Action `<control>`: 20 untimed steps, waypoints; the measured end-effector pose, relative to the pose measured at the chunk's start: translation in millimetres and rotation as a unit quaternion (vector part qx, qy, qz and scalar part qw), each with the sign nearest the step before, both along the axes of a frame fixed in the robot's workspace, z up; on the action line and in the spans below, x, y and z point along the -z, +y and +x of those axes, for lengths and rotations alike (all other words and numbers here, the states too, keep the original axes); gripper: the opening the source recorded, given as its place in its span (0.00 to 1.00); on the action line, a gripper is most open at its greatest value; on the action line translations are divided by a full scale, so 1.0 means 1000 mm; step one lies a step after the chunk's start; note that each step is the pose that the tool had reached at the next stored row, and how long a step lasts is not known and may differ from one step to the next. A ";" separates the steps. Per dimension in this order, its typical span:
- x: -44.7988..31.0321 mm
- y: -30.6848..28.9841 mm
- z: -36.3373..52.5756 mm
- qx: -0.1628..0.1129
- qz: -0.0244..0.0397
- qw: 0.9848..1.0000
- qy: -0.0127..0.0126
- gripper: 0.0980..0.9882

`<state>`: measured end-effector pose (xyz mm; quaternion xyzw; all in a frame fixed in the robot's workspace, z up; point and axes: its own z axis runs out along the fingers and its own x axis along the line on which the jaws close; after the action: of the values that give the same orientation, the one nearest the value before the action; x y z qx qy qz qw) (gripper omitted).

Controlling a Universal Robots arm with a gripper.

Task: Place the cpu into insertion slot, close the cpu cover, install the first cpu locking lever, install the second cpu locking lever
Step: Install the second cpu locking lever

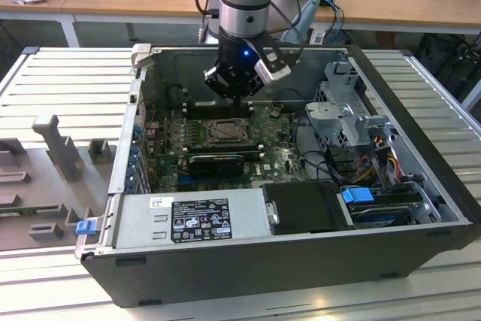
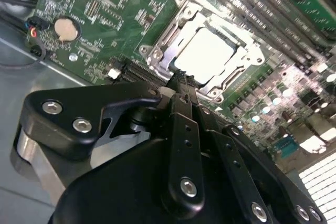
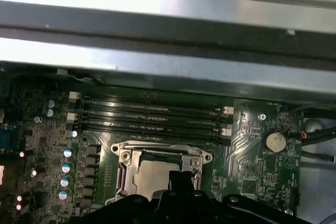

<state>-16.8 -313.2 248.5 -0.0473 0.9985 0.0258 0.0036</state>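
Inside the open computer case, the insertion slot [image 1: 223,131] sits on the green board. In both wrist views the cpu [image 2: 210,51] [image 3: 152,176] lies in it with its pale silvery face up. The cpu cover [image 2: 251,55] [image 3: 160,152] lies flat around the chip as a silvery frame. My gripper [image 1: 236,100] hangs just above the socket's far edge in the exterior view. Its black fingers [image 2: 181,85] are shut together with nothing held, and their tip [image 3: 180,177] points at the socket's edge. I cannot tell how the wire levers stand.
Long black memory slots [image 3: 152,114] run beside the socket, and a coin battery [image 2: 65,27] sits near cables. A black graphics card [image 1: 218,162], the power supply [image 1: 188,219] and a metal drive cage [image 1: 346,110] crowd the case. The case walls [image 1: 135,110] hem in the arm.
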 end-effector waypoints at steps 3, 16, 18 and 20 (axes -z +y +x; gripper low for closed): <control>0.0003 -0.0119 -0.0001 0.000 0.000 1.000 0.000 0.01; 0.0025 -0.0506 -0.0001 0.000 0.000 1.000 0.007 0.01; 0.0033 -0.0558 -0.0001 0.000 0.001 1.000 0.010 0.01; 0.0049 -0.0619 -0.0021 0.000 0.005 1.000 0.010 0.01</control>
<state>-18.8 -375.2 243.6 -0.0470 0.9984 0.0310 -0.0060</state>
